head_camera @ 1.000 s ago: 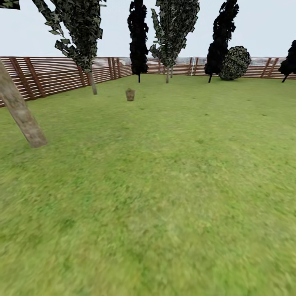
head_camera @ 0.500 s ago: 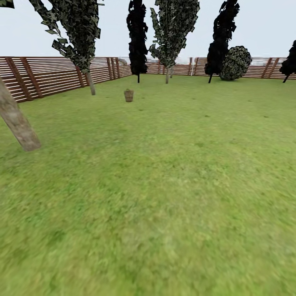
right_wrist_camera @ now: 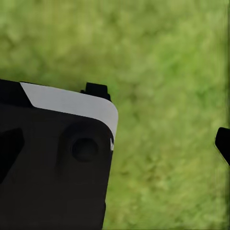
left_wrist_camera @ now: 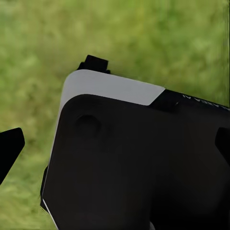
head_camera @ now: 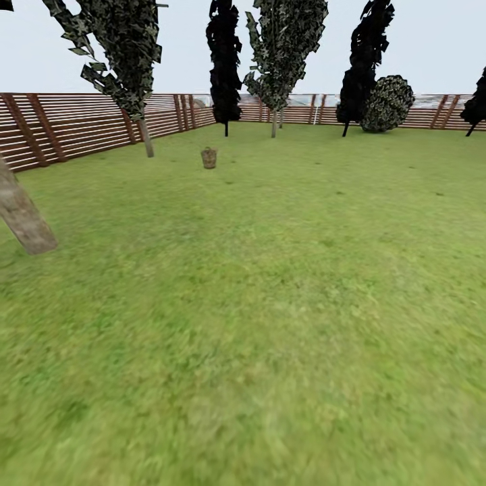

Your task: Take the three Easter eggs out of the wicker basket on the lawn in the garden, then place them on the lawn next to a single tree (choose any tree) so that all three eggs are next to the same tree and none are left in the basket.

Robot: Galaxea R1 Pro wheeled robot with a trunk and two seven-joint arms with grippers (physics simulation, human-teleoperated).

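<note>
Far across open lawn (head_camera: pixel 270 304), wicker basket (head_camera: pixel 209 158) before fence (head_camera: pixel 81 125), both tools' state unclear

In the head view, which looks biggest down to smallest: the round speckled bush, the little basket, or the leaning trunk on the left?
1. Leaning trunk, though it stands nearest, so that flatters it.
2. Round speckled bush.
3. Wicker basket.

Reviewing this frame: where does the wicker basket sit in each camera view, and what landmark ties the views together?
Head view: the wicker basket stands far off on the lawn, left of centre, right of a pale-trunked tree near the fence.
Left wrist view: not in it; grass beyond dark robot housing.
Right wrist view: not in it; grass beside dark housing.
Shared landmark: the lawn's mottled green grass.
</note>
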